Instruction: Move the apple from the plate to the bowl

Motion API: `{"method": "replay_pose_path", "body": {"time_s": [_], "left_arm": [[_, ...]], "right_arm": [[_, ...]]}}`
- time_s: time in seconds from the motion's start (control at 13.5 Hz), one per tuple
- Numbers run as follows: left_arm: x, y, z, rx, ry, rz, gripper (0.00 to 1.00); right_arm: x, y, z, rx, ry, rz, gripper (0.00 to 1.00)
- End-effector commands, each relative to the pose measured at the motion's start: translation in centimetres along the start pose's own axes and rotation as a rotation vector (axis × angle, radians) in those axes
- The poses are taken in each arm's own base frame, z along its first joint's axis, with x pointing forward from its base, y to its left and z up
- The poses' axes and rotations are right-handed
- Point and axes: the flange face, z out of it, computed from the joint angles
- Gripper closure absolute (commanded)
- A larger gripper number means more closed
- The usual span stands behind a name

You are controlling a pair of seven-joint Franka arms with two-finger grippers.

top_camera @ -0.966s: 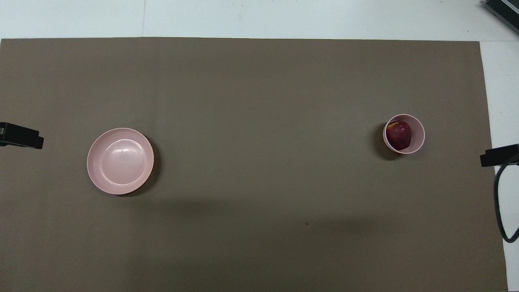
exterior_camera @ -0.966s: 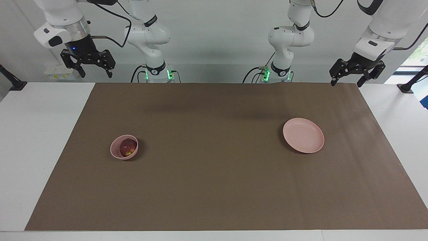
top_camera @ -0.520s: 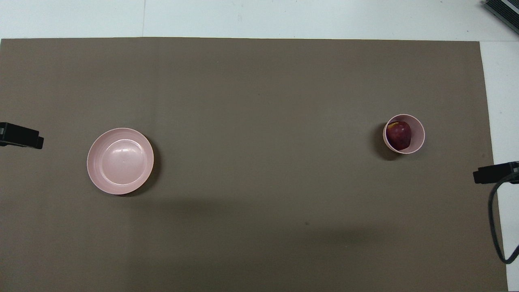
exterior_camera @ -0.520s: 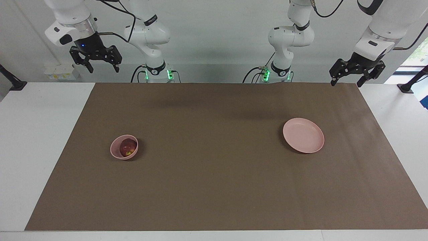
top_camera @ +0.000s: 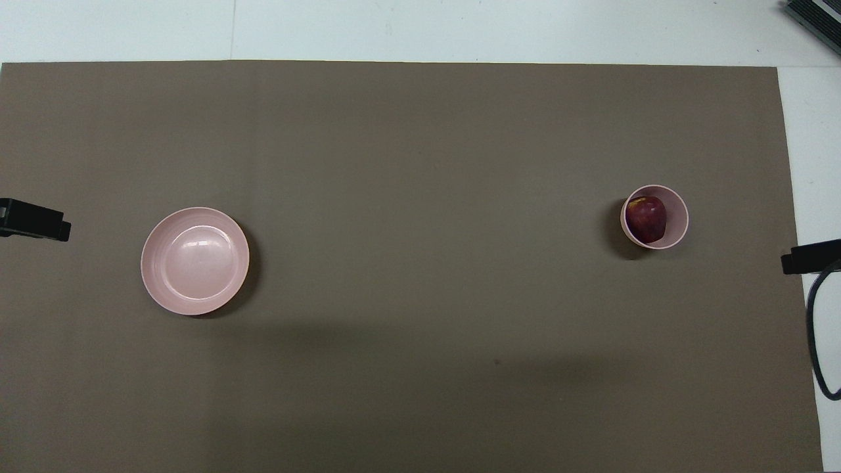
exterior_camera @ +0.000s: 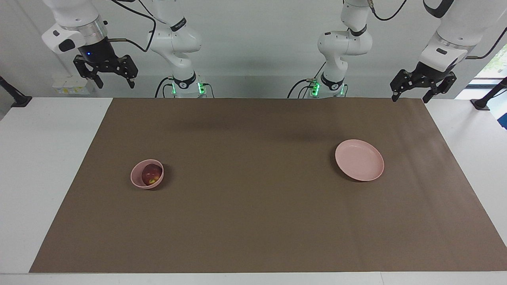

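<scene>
So here's what you've got: the apple (exterior_camera: 152,175) is sitting inside the bowl (exterior_camera: 137,180), dark red with the yellowish patch showing in the facing view. The bowl is on the brown mat (exterior_camera: 253,221) toward the right arm's end of the table (exterior_camera: 43,158). The plate (exterior_camera: 359,160) is well apart from it, toward the left arm's end, with nothing on it, and sits a little nearer to the robots than the bowl.

Your right end effector (exterior_camera: 106,73) is up in the air beside the middle of the mat's edge at its own end, fingers spread wide, holding nothing. Your left end effector (exterior_camera: 410,90) is raised over the middle of the mat's edge at its own end, also spread wide and holding nothing. Neither one is anywhere near the bowl or the plate.
</scene>
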Motion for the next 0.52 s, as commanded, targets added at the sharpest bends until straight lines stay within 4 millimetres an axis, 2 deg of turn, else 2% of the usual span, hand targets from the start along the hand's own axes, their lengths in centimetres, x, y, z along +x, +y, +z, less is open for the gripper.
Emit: {"method": "replay_pose_path", "body": {"time_s": [0.0, 0.45], "left_arm": [[-0.5, -0.3, -0.4, 0.002, -0.006, 0.0, 0.0], [-0.5, -0.3, -0.4, 0.002, -0.006, 0.0, 0.0]], "right_arm": [[0.3, -0.1, -0.2, 0.02, 0.004, -0.013, 0.0], [0.1, -1.2, -0.1, 0.014, 0.001, -0.058, 0.0]]}}
